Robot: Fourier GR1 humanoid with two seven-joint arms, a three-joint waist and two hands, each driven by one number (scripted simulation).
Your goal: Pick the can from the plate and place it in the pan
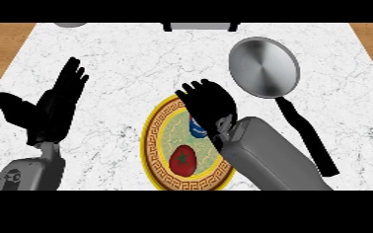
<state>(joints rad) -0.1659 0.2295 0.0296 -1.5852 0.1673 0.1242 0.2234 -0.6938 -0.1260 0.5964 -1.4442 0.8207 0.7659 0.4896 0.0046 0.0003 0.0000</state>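
A plate [162, 148] with a gold patterned rim lies on the marble counter near the front centre. On its upper right part stands the can [196, 125], of which only a blue and white sliver shows beside my right hand [209, 106]. That hand hangs over the can with its fingers relaxed and pointing away from me, and hides most of it. No finger is seen wrapped round the can. The grey metal pan [264, 67] lies to the upper right, with nothing in it. Its black handle [309, 137] runs toward the front right, beside my right forearm.
A red tomato [182, 159] sits on the plate's lower part. My left hand [58, 103] rests open at the left, fingers up. A grey round object [70, 24] and a grey appliance [200, 26] stand at the far edge. Wood [15, 34] shows past the counter's corners.
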